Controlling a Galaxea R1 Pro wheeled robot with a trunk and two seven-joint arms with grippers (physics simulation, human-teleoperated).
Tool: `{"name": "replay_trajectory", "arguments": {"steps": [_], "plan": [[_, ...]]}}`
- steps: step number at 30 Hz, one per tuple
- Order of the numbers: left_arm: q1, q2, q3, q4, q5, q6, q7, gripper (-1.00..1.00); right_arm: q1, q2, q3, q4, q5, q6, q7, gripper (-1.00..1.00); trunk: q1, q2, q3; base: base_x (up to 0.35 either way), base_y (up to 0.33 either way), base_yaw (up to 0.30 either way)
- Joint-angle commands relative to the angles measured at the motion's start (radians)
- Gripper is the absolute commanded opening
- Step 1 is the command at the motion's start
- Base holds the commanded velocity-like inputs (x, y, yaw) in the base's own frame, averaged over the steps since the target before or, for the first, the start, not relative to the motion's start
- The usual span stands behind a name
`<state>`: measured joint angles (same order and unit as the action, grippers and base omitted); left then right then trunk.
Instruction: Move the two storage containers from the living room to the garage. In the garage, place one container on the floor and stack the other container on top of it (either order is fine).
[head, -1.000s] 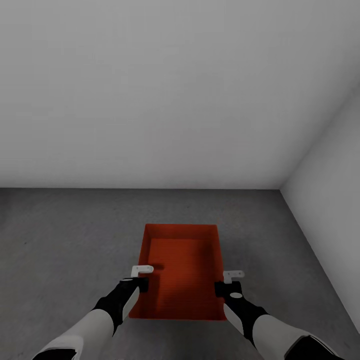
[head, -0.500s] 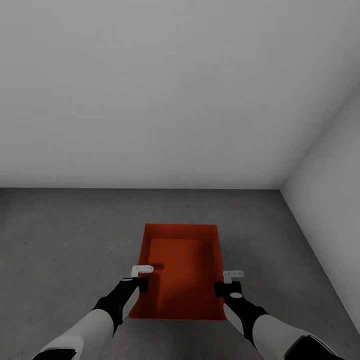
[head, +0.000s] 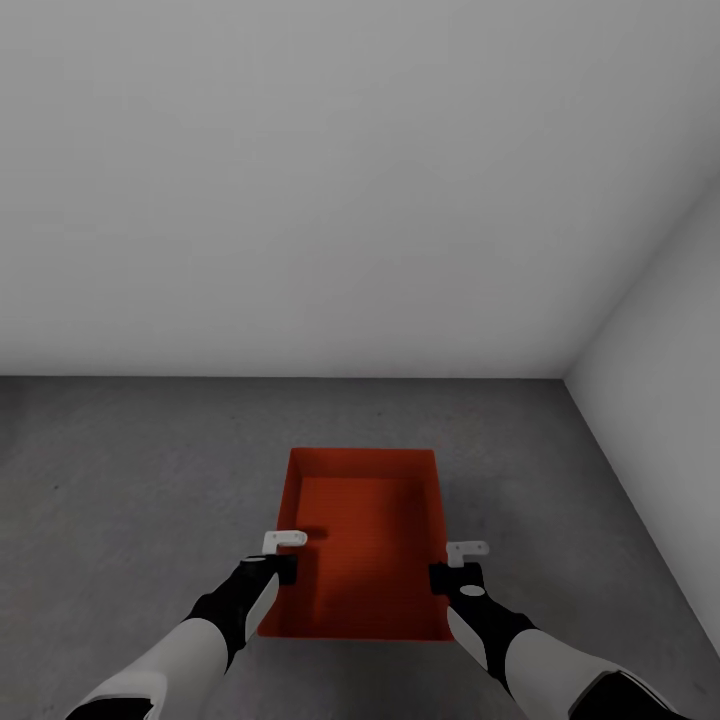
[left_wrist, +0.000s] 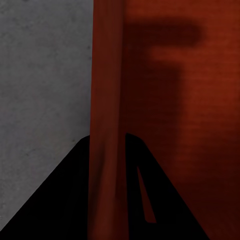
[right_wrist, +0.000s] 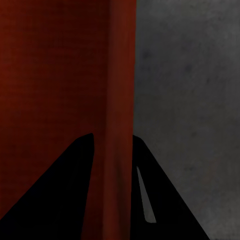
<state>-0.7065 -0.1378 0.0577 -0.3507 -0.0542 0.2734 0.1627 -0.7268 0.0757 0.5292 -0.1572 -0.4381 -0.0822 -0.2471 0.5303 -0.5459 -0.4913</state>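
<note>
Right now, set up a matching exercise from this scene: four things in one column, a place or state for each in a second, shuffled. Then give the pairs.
Things:
1. left end effector
2. right end effector
3. storage container
4. floor

Places or states:
A. dark grey mottled concrete
B. clamped on the container's right wall
C. orange-red, open-topped, nothing inside
D. clamped on the container's left wall

Pairs: 1-D, 2-B, 3-C, 4-A
</note>
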Motion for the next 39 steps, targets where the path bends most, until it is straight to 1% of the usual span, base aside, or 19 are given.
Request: {"name": "replay_trajectory", "arguments": {"steps": [1,11,20,39], "plan": [[-0.001,0.000,0.019,-0.054,-0.018,0.007,0.003,-1.00,0.000,0.000,0.011,0.016,-0.019,-0.005,-0.001,-1.00,0.000,-0.001,-0.001,0.000,0.007,0.000],[-0.001,0.000,0.018,-0.054,-0.018,0.007,0.003,-1.00,0.000,0.001,0.011,0.016,-0.019,-0.005,0.000,-1.00,0.000,-0.001,-0.001,0.000,0.001,0.008],[-0.001,0.000,0.017,-0.054,-0.018,0.007,0.003,-1.00,0.000,0.000,0.011,0.016,-0.019,-0.005,0.000,-1.00,0.000,-0.001,-0.001,0.000,0.000,0.157],[-0.001,0.000,0.016,-0.054,-0.018,0.007,0.003,-1.00,0.000,-0.001,0.011,0.016,-0.019,-0.005,0.000,-1.00,0.000,-0.001,-0.001,0.000,0.000,0.006]]}}
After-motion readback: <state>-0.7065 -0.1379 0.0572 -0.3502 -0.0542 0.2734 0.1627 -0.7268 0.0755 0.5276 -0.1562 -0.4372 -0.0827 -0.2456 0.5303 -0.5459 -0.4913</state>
